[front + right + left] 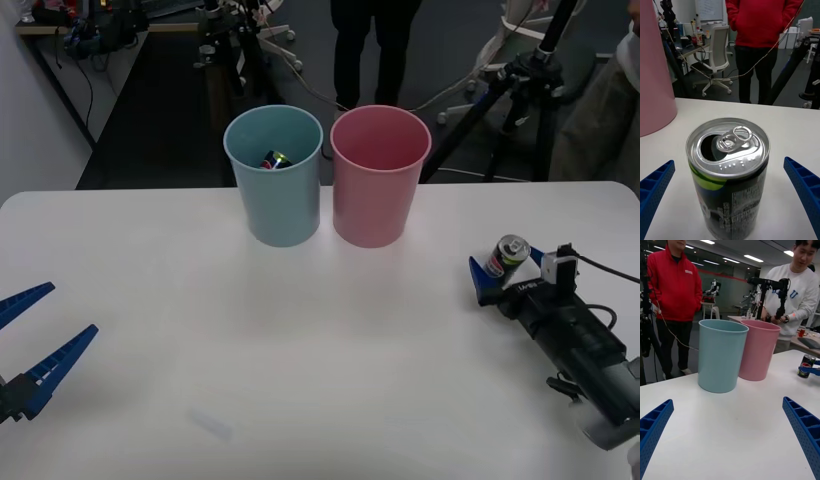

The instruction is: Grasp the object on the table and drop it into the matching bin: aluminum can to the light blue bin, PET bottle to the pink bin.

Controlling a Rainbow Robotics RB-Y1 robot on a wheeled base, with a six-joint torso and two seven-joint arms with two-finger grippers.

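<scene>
A: Front view: the aluminum can [508,256] stands on the tabletop [330,340], right hand [505,274] spread around it, presumably lined up to squeeze. Left hand [28,330] idles, spread.

B: Right wrist view: fingers [655,187] flank it, untouched; logo's hidden. Left wrist view: light blue bin [721,354] touching pink bin [759,349], contents hidden.

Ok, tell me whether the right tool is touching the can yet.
Apart. In the right wrist view the can stands between the right tool's open blue fingers, with bare table showing on both sides.
</scene>
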